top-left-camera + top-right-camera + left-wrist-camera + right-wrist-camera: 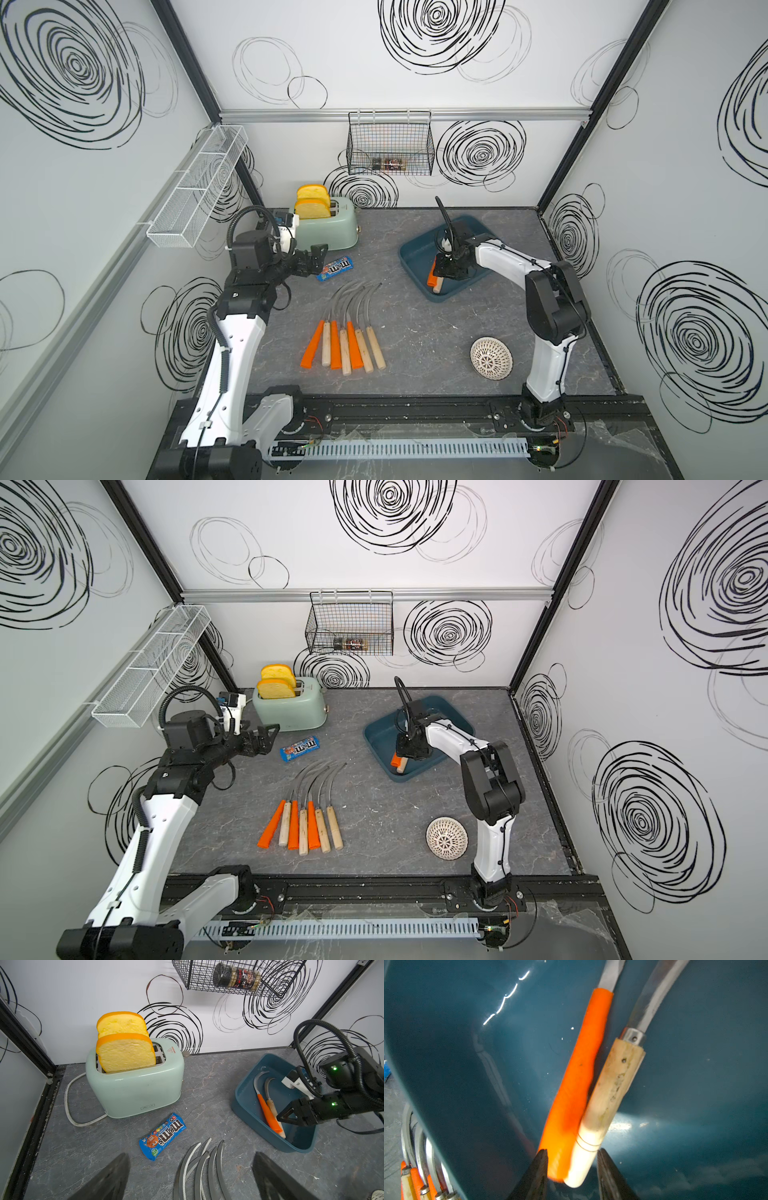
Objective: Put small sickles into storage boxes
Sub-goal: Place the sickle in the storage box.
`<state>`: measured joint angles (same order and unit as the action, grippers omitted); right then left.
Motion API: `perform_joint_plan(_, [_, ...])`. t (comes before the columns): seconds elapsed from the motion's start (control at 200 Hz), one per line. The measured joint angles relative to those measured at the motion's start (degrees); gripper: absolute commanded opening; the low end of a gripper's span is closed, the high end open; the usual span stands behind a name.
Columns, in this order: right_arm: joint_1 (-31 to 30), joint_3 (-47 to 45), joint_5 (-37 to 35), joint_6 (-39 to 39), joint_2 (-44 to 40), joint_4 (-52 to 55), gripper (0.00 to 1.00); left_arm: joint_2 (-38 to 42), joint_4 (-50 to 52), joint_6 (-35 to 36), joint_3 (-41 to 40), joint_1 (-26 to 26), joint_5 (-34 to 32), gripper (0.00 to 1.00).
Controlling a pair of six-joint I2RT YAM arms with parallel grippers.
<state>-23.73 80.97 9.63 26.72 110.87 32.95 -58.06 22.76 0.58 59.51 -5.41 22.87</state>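
Black jaws of the right gripper (572, 1152) stand slightly parted astride two handle butts, gripping neither. The orange-handled sickle (577, 1084) and wooden-handled sickle (612, 1084) lie in the teal storage tray (419, 257), far right. Withdraw straight up so neither is dragged. Seven small sickles (345, 345) lie near centre; the left gripper (313, 259) is spread wide, empty.

A: L side?
B: L arm (232, 345) up, elbow bent, forearm approx level. L hand (314, 262) points fwd, jaws wide apart.
A: R?
B: R arm (548, 361) reaches fwd, wrist tipped down. R hand (572, 1155) low, jaws part-way apart, grip unclear.
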Motion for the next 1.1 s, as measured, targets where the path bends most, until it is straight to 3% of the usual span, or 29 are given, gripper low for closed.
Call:
perform_joint_plan(0.31, [-0.02, 0.52, -0.85, -1.46, -2.34, 0.55, 0.41, 0.0, 0.94, 0.7, 0.31, 0.0, -0.22, 0.96])
perform_joint_plan(0.555, [-1.62, -2.43, -3.32, -2.16, -14.08, -0.26, 0.41, 0.35, 2.21, 3.26, 0.13, 0.0, -1.03, 0.96])
perform_joint_plan(0.695, [-6.67, -4.39, -5.57, -2.67, -19.91, -1.73, 0.42, 2.25, 2.8, 5.33, -1.14, 0.0, -1.11, 0.96])
perform_joint_plan(1.101, [-21.42, -5.53, -14.25, -3.02, -24.13, 2.45, 0.43, 2.4, 2.86, 5.84, -2.99, 0.0, -1.51, 0.96])
